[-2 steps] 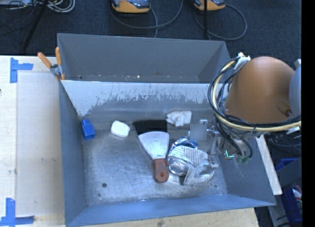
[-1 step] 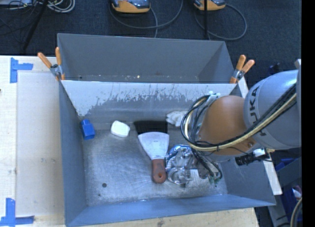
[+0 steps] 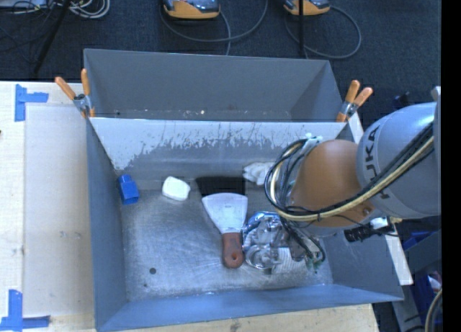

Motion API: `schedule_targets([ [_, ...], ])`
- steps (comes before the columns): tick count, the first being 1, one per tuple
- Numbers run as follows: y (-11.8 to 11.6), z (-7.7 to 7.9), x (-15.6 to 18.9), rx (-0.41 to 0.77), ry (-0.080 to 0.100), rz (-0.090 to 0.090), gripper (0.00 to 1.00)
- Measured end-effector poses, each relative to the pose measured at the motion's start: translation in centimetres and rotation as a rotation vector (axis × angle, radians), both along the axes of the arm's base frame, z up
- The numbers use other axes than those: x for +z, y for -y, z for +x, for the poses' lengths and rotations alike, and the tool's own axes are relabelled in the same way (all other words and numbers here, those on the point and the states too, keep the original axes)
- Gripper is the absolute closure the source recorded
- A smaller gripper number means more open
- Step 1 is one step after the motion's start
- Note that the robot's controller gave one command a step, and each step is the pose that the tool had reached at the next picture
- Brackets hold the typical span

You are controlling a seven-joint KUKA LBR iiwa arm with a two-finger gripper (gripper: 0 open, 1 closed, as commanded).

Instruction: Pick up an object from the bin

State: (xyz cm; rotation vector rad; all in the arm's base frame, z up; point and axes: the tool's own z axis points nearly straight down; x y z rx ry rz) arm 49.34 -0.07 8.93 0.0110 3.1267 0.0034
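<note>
A: Where's the gripper (image 3: 263, 245)?
B: Low in the bin (image 3: 162, 251), right part of the floor, near the front wall. It's a shiny metal cluster under the orange cover (image 3: 324, 179).
A: Apart or together?
B: Cannot tell. The metal parts read as one tangle from this angle, and nothing is visibly clamped in it.
A: Nearest thing?
B: A scraper (image 3: 227, 221), with a pale wide blade and a brown handle. The handle points toward the front wall and the blade toward the back. The gripper sits just beside the handle, on its right. I can't tell whether they're touching or only close.
A: So the scraper is down?
B: Yes, it's lying flat on the floor, around mid-bin and slightly right.
A: What's further out?
B: A black block (image 3: 220, 184) is right behind the blade, at the foot of the back slope. A white crumpled piece (image 3: 254, 172) lies to its right, partly behind the cables (image 3: 288, 179) looped round the cover. A cream oval lump (image 3: 176, 189) is left of the black block. A blue block (image 3: 128, 189) is further left, against the left wall and well apart from the gripper.
A: And the arm?
B: The grey arm (image 3: 403, 172) comes in over the right rim.
</note>
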Motion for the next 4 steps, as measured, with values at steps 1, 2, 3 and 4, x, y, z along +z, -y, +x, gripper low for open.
schedule_targets([
  [1, 0.0, -0.3, 0.3, 0.001, -0.003, 0.000, 1.00],
  [2, 0.8, -0.8, 3.5, -0.021, -0.022, -0.001, 1.00],
  [3, 0.9, -0.8, 5.0, -0.027, -0.021, -0.002, 1.00],
  [4, -0.6, -1.3, 12.6, 0.169, -0.015, -0.003, 1.00],
])
